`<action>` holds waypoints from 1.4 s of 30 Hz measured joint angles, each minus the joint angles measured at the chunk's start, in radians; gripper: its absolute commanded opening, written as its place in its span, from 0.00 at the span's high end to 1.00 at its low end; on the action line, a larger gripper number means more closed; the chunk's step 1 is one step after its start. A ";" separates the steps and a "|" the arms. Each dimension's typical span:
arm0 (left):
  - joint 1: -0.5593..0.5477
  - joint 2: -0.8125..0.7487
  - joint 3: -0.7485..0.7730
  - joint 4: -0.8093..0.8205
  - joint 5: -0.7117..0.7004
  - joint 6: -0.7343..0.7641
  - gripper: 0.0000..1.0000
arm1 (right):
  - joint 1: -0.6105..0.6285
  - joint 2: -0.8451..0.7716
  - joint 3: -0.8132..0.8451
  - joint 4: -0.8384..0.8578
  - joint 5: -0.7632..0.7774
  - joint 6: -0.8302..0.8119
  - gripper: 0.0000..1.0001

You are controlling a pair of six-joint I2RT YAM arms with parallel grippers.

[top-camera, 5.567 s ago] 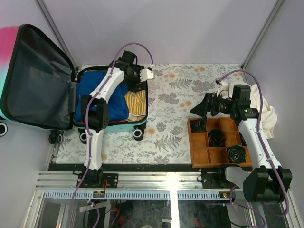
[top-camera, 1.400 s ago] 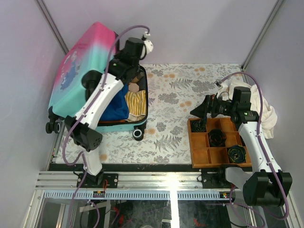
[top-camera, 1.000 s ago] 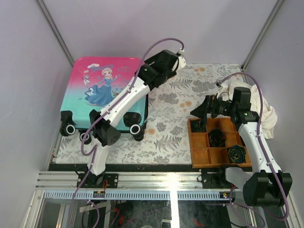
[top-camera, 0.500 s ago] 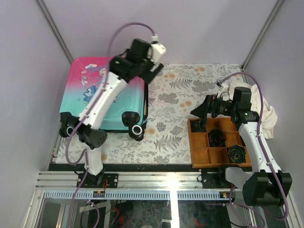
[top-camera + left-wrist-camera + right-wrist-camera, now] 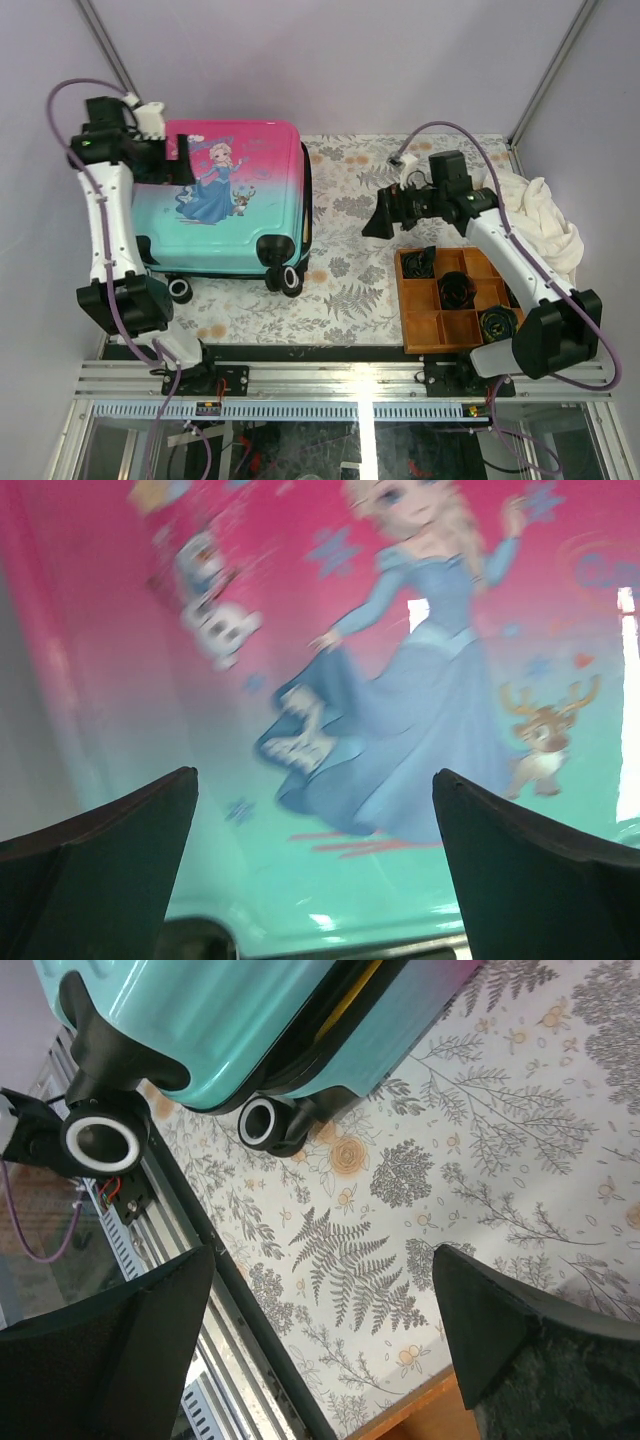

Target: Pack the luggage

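The luggage lies shut and flat on the flowered surface, princess side up. Its wheeled end faces the arm bases, so its long axis seems to run from near edge to far.

The left pincer hangs right over it, at the far corner of the shell on the arm's own side. Its fingers are spread wide with nothing between them. From its wrist camera the printed lid fills everything beneath and ahead of the fingertips, so that arm is plainly the nearer one.

The right pincer is spread just as wide and also holds nothing. It hovers off to the side with its fingertips turned toward the case. A bare strip of surface lies between it and the case's side seam. The two black wheels sit ahead of it.

In that view the seam gapes a little, and a sliver of yellow fabric peeks through the slit. I'd judge the halves are closed but not fastened. Any closing move would run along that seam edge. It lies ahead of the right pincer, and on the far side of the lid from the left.
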 measured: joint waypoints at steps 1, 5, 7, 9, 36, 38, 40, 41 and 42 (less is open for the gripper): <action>0.068 -0.001 -0.007 -0.021 0.042 0.011 0.00 | 0.023 0.013 0.012 -0.008 0.014 -0.009 0.02; 0.262 0.000 -0.010 -0.088 0.157 0.073 0.00 | 0.083 0.031 0.019 -0.032 0.046 -0.034 0.01; 0.349 0.003 -0.010 -0.120 0.207 0.116 0.00 | 0.093 0.032 0.019 -0.043 0.050 -0.041 0.01; 0.414 0.006 -0.015 -0.138 0.239 0.154 0.00 | 0.093 0.031 0.019 -0.044 0.051 -0.044 0.01; 0.603 -0.010 -0.471 -0.124 0.552 0.521 0.00 | 0.093 -0.044 -0.022 -0.049 0.054 -0.056 0.01; 0.565 -0.043 -0.497 -0.109 0.532 0.504 0.00 | 0.093 -0.054 -0.022 -0.050 0.063 -0.057 0.01; 0.508 -0.083 -0.528 -0.084 0.511 0.461 0.00 | 0.093 -0.065 -0.022 -0.051 0.078 -0.060 0.01; 0.470 -0.105 -0.545 -0.061 0.501 0.423 0.00 | 0.092 -0.069 -0.022 -0.052 0.082 -0.062 0.01; 0.431 -0.127 -0.563 -0.038 0.492 0.383 0.00 | 0.092 -0.071 -0.022 -0.054 0.090 -0.063 0.01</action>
